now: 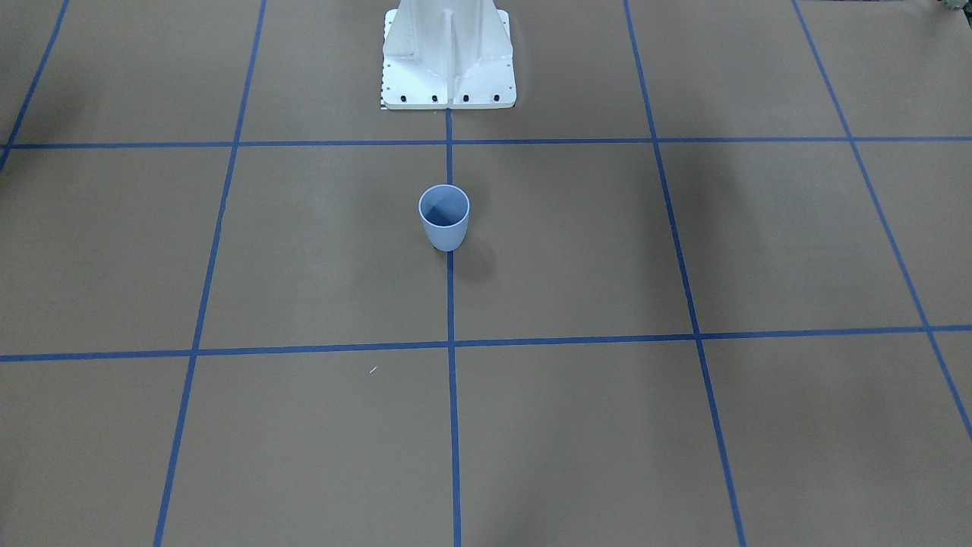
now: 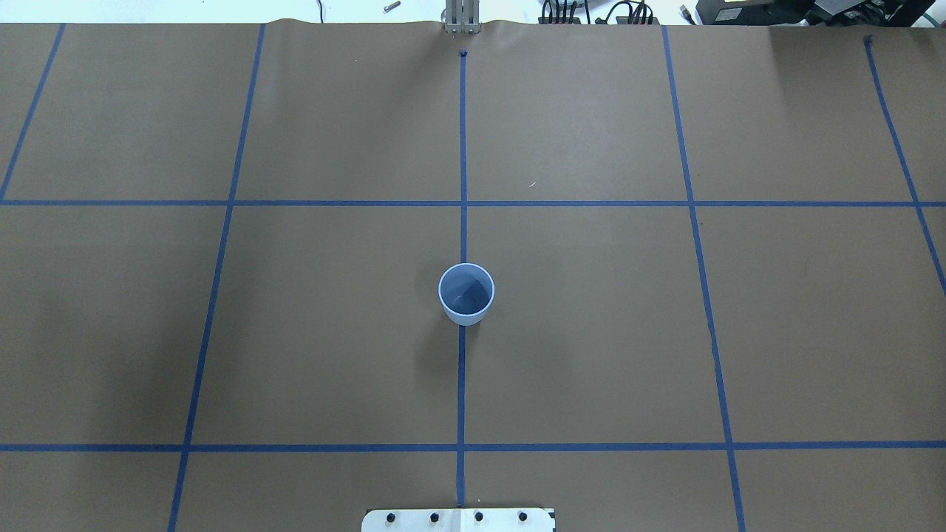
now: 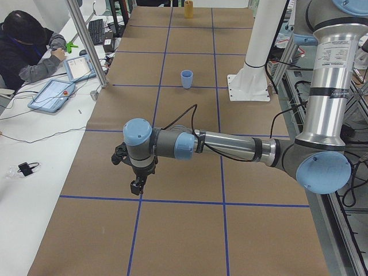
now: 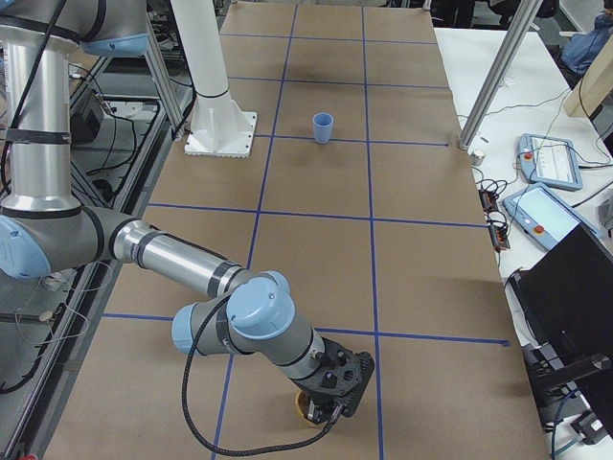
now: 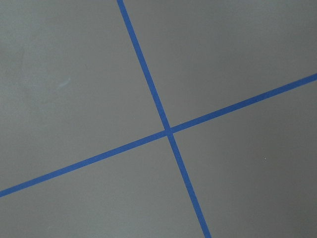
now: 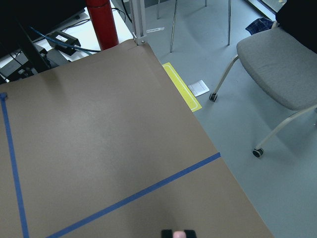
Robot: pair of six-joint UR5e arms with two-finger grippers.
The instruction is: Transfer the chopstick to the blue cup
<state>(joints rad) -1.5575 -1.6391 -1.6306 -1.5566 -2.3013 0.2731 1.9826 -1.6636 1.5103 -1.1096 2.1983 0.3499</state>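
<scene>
The blue cup (image 1: 444,216) stands upright and empty at the table's middle, on the centre tape line; it also shows in the overhead view (image 2: 466,293). My right gripper (image 4: 330,404) is far from it at the table's right end, low over a yellow cup (image 4: 304,408). In the right wrist view its two black fingertips (image 6: 167,232) stand close together with a pale pink chopstick end (image 6: 178,236) between them. My left gripper (image 3: 137,185) hangs above bare table at the left end; I cannot tell whether it is open or shut.
The white robot base (image 1: 448,57) stands behind the blue cup. Blue tape lines (image 5: 168,131) cross the brown table. An operator (image 3: 26,49) sits at a side desk with tablets. A chair (image 6: 277,64) stands beyond the table's right edge.
</scene>
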